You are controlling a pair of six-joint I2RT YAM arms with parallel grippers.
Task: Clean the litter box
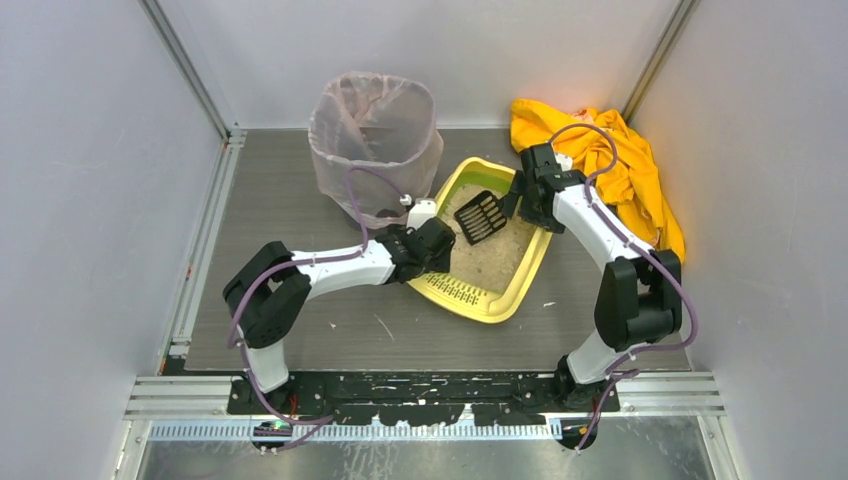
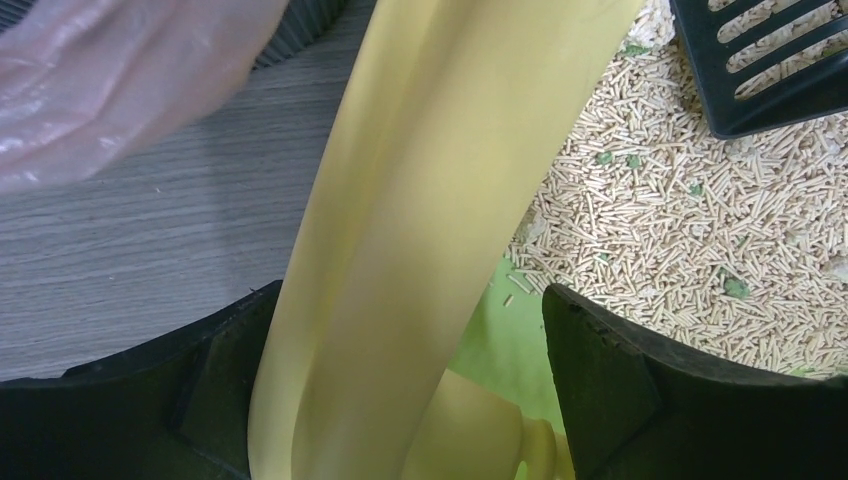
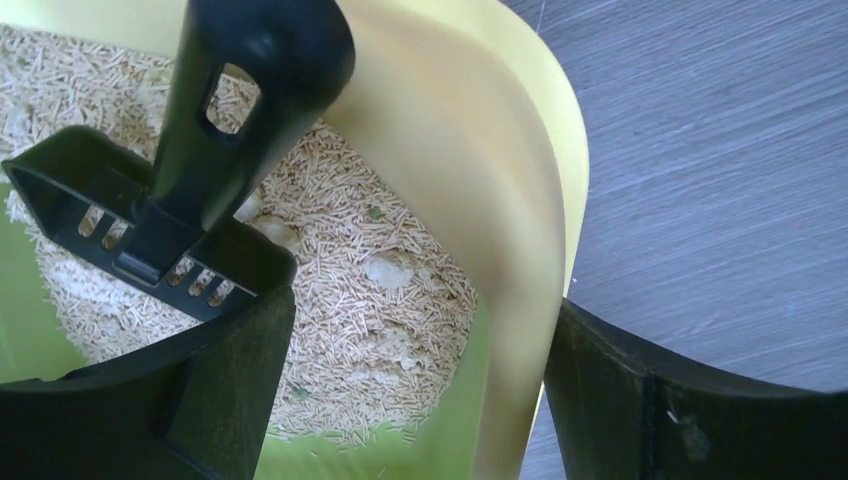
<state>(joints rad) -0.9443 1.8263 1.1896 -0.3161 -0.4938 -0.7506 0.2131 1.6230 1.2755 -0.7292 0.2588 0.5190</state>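
Litter box (image 1: 500, 305) walls pass between the left jaws and right jaws, both released; scoop (image 1: 480, 217) lies inside.

White links (image 1: 345, 268), black joints (image 1: 630, 300), purple cables (image 1: 349, 200).

The counter (image 1: 300, 200) is a grey, wood-grained board with a metal rail along its left side. Three things sit directly on it. A bin (image 1: 375, 140) lined with a translucent pinkish bag stands upright towards the back left. The yellow litter box (image 1: 528, 272) lies flat near the middle, set at a slant (its slotted ledge faces the near edge), with its far left corner just beside the bin's foot. A crumpled yellow cloth (image 1: 645, 195) is heaped in the back right corner, near the box's far end. A few small pale scraps (image 1: 383, 325) lie scattered on the bare surface in front of the box.
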